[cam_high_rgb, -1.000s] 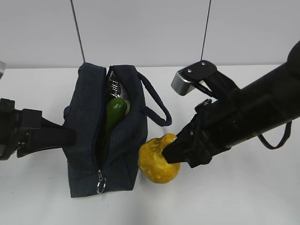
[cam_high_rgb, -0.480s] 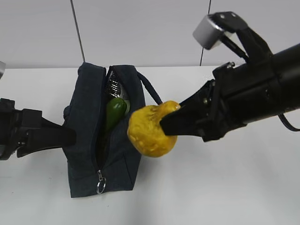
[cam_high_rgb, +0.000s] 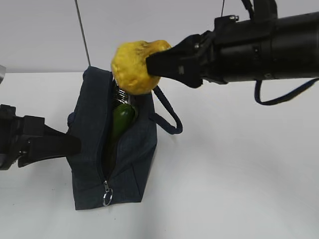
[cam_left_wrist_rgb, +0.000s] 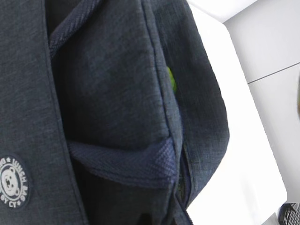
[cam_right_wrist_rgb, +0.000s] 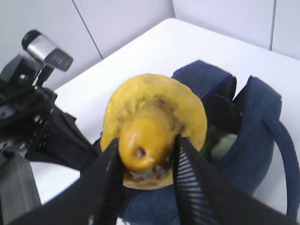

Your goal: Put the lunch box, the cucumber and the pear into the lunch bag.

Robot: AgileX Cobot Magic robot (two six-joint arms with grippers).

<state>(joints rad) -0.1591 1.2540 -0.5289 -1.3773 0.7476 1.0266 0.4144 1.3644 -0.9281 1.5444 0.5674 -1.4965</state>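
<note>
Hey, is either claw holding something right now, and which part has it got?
The right claw holds the pear by its narrow neck. The left claw is pressed to the lunch bag; a pinch on it cannot be told.

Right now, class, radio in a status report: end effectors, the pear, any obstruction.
Right end effector shut on pear, above open lunch bag. Left end effector pinching bag's side. Cucumber inside; handle beside opening.

The lunch bag [cam_high_rgb: 94, 149] hides most of the cucumber [cam_high_rgb: 121, 119] and the left pincer's tips.
</note>
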